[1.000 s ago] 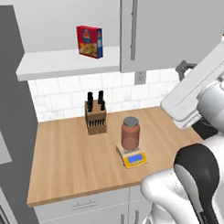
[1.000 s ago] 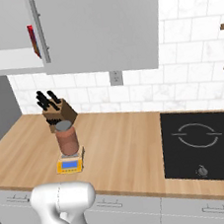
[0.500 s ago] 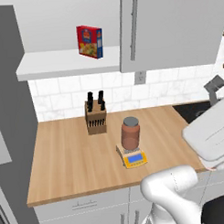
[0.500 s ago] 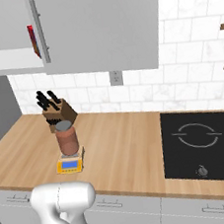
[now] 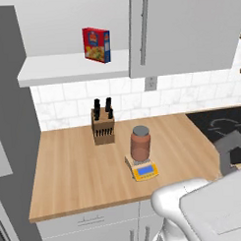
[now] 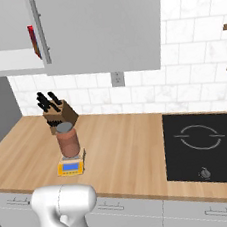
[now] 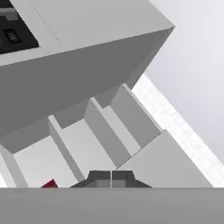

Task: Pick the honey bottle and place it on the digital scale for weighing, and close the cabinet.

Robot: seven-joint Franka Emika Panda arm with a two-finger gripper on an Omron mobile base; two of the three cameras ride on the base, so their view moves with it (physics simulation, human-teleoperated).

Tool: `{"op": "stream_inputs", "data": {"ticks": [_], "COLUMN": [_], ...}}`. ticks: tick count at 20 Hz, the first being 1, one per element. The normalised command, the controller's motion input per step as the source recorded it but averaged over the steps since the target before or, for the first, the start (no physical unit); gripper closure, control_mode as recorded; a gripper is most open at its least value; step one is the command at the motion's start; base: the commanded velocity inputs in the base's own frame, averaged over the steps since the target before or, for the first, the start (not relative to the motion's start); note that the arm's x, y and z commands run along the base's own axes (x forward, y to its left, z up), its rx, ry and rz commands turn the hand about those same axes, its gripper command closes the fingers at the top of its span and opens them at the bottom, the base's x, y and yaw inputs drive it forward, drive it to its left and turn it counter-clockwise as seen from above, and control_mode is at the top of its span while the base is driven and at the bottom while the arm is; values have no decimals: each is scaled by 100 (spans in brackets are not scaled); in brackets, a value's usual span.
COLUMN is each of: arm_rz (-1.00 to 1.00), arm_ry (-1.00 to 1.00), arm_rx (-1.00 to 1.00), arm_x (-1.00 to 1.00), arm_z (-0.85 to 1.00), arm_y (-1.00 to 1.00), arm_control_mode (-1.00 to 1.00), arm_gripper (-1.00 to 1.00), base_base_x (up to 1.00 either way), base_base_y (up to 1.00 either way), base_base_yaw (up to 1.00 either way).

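Kitchen counter (image 5: 70, 168): honey bottle (image 5: 141, 144) upright on digital scale (image 5: 144, 169). Cabinet (image 5: 71, 65) left side open. Pincer (image 7: 111, 178) tips together, empty. Risk: arm's swing bumping the bottle.

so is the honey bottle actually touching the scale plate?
Touching. In the left base view the honey bottle stands directly on the digital scale, no gap; the right base view agrees.

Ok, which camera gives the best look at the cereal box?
The left base view: the cereal box faces it, whole, on the open cabinet shelf. The right base view catches a red edge behind the door. The hand view shows a red corner, possibly the box.
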Motion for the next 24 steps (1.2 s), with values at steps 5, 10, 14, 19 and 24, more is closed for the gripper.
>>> {"op": "stream_inputs", "data": {"ticks": [5, 10, 14, 19, 24], "arm_rz": [0, 0, -3, -12, -18], "arm_ry": [-20, -24, -15, 0, 0], "arm_rx": [-11, -9, -16, -26, -16], "arm_x": [36, 23, -1, 1, 0], "arm_z": [-66, -33, -4, 0, 3], "arm_y": [100, 100, 100, 100, 88], "arm_control_mode": [-100, -100, -100, -100, -100], "arm_gripper": [100, 100, 100, 100, 100], "base_base_x": [0, 0, 0, 0, 0], "base_base_y": [0, 0, 0, 0, 0], "base_base_yaw": [0, 0, 0, 0, 0]}}
